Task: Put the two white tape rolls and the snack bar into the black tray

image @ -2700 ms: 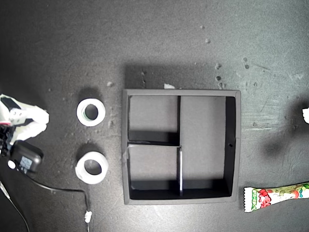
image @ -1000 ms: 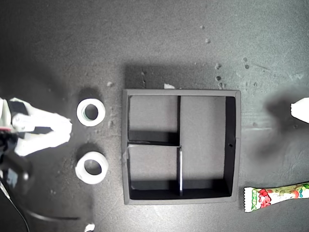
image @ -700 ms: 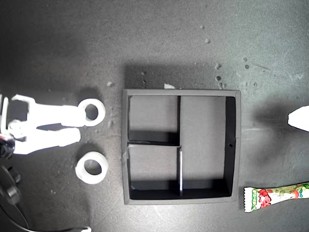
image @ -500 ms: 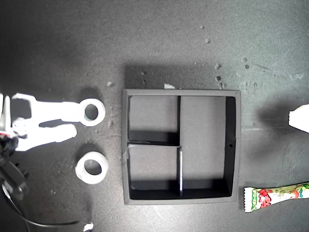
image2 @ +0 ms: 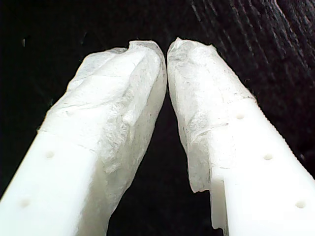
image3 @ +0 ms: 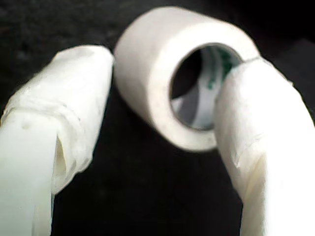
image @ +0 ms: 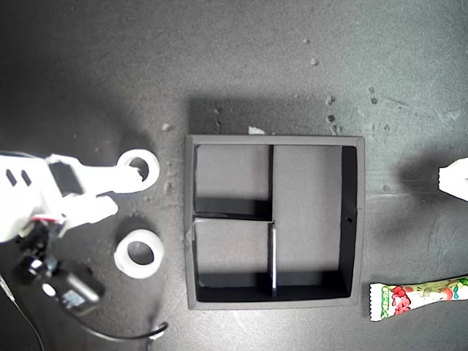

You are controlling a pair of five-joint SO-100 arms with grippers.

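Two white tape rolls lie to the exterior view's left of the black tray point(image: 189, 219). The upper tape roll point(image: 148, 158) point(image3: 147, 64) has one finger of my open second gripper point(image: 122, 189) point(image3: 172, 64) reaching into its centre hole. The other finger stands outside the ring with a gap. The lower tape roll point(image: 126, 260) lies free. The snack bar point(image: 417, 295) lies at the exterior view's lower right, outside the tray. My first gripper point(image: 457, 178) point(image2: 166, 49) shows at the exterior view's right edge, shut on nothing. All tray compartments are bare.
A black block point(image: 73, 287) on the second arm and a cable point(image: 139, 335) hang over the table at the exterior view's lower left. Small crumbs point(image: 330, 99) dot the dark table behind the tray.
My second gripper came in from the exterior view's left, and one finger went into the upper roll's hole. The first gripper's tip shifted slightly at the right edge.
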